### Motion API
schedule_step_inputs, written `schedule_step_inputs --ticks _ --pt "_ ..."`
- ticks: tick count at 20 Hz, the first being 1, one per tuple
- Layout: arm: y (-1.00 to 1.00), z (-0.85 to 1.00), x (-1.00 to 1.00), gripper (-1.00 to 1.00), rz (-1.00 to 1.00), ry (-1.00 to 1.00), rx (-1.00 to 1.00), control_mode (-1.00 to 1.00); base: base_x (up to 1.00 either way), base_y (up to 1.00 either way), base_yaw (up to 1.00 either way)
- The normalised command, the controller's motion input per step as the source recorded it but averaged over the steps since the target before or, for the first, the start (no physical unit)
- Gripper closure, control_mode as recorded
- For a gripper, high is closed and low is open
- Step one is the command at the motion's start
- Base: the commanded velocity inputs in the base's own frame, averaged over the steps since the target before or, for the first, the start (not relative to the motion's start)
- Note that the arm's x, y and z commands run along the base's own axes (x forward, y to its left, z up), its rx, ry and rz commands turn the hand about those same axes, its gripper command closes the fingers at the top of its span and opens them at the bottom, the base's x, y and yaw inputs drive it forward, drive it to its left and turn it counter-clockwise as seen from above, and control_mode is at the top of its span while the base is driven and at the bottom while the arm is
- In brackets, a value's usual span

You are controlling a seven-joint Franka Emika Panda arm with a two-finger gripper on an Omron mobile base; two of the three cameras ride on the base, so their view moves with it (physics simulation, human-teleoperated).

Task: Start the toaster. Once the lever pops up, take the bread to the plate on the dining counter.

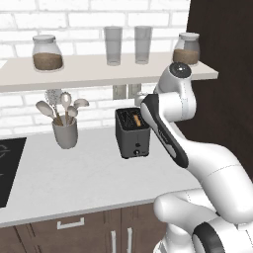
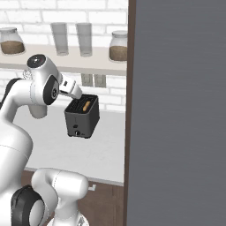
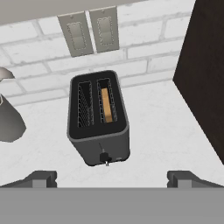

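The dark grey toaster (image 3: 97, 132) stands on the white worktop against the brick wall, also seen as the toaster (image 1: 132, 133) and the toaster (image 2: 81, 118). A tan slice of bread (image 3: 106, 105) sits low in its right slot. The small dark lever (image 3: 104, 157) is on the narrow front panel facing me. My gripper (image 3: 112, 178) hovers above and in front of the toaster, open, with nothing between its fingertips (image 3: 41, 178). The plate and the dining counter are out of view.
A grey utensil crock (image 1: 65, 132) stands left of the toaster, with a black hob (image 1: 7, 168) further left. A shelf (image 1: 99, 71) with jars and glasses hangs overhead. A dark cabinet side (image 3: 205, 78) walls off the right. Two wall outlets (image 3: 89, 33) sit behind the toaster.
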Motion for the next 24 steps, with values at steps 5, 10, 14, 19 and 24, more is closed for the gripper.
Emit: schedule_step_inputs --ticks 5,10,14,19,24 --pt "0.00 0.00 0.00 -1.00 0.00 0.00 0.00 -1.00 0.00 0.00 0.00" --pt "0.00 0.00 0.00 -1.00 0.00 0.00 0.00 -1.00 0.00 0.00 0.00" --pt "0.00 0.00 0.00 -1.00 0.00 0.00 0.00 -1.00 0.00 0.00 0.00" --pt "0.00 0.00 0.00 -1.00 0.00 0.00 0.00 -1.00 0.00 0.00 0.00" --pt "0.00 0.00 0.00 -1.00 0.00 0.00 0.00 -1.00 0.00 0.00 0.00"
